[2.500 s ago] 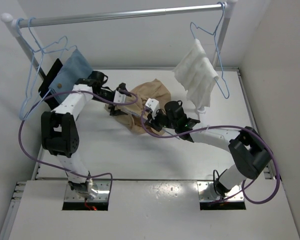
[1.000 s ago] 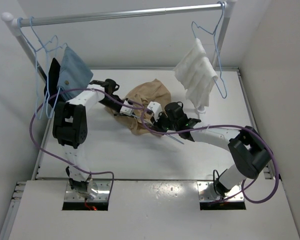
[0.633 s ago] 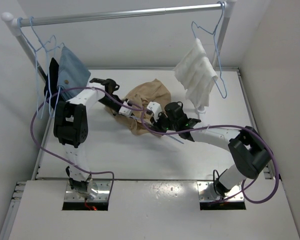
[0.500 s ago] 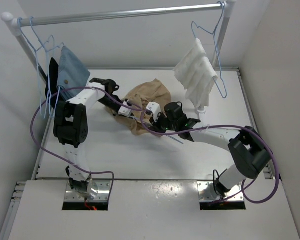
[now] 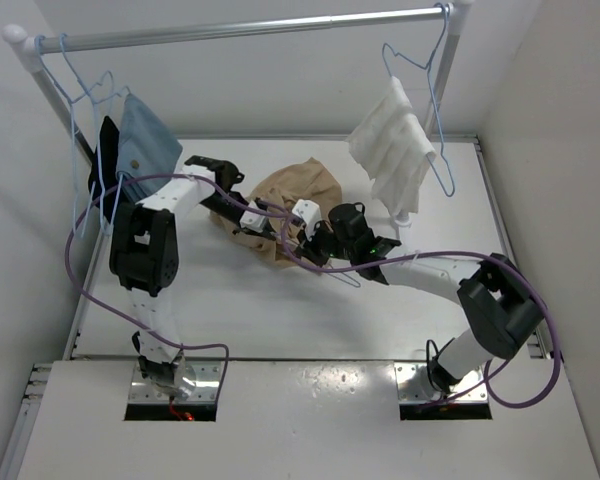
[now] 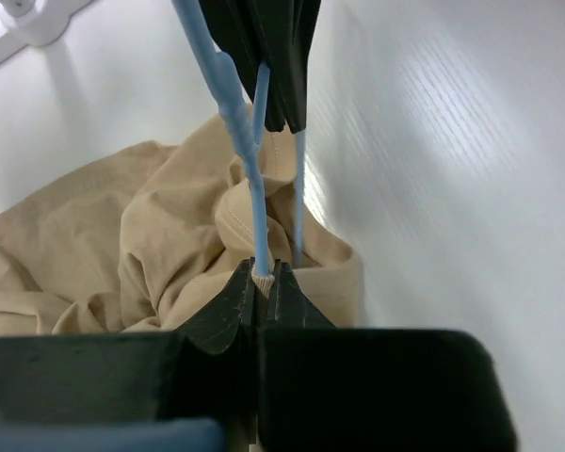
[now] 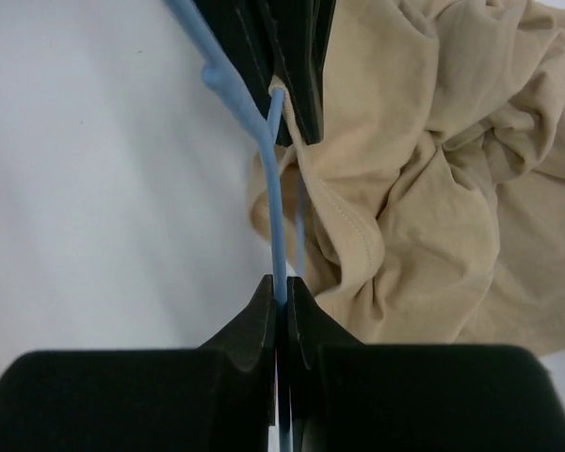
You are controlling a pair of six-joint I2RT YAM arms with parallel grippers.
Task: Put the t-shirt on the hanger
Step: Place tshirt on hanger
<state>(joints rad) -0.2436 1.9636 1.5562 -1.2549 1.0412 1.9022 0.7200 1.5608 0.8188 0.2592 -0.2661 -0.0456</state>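
The tan t-shirt point(image 5: 302, 188) lies crumpled mid-table, also in the left wrist view point(image 6: 122, 245) and the right wrist view point(image 7: 433, 169). The light-blue hanger point(image 5: 347, 277) runs between both grippers, its wire partly under the cloth point(image 6: 255, 202) point(image 7: 276, 188). At the shirt's near edge my left gripper point(image 5: 277, 232) point(image 6: 261, 275) is shut on the ribbed collar, with the hanger wire at its tips. Facing it a short way off, my right gripper point(image 5: 298, 240) point(image 7: 282, 294) is shut on the hanger wire.
A metal rail point(image 5: 250, 28) spans the back. A blue cloth point(image 5: 140, 140) hangs from wire hangers at its left end, close to my left arm. A white towel point(image 5: 395, 150) hangs on another blue hanger at the right, near the rail post.
Since the earliest frame my left arm's elbow has swung inward and the blue cloth has turned on its hanger. Over the last second my left gripper has shut and my right has stayed almost still at the shirt.
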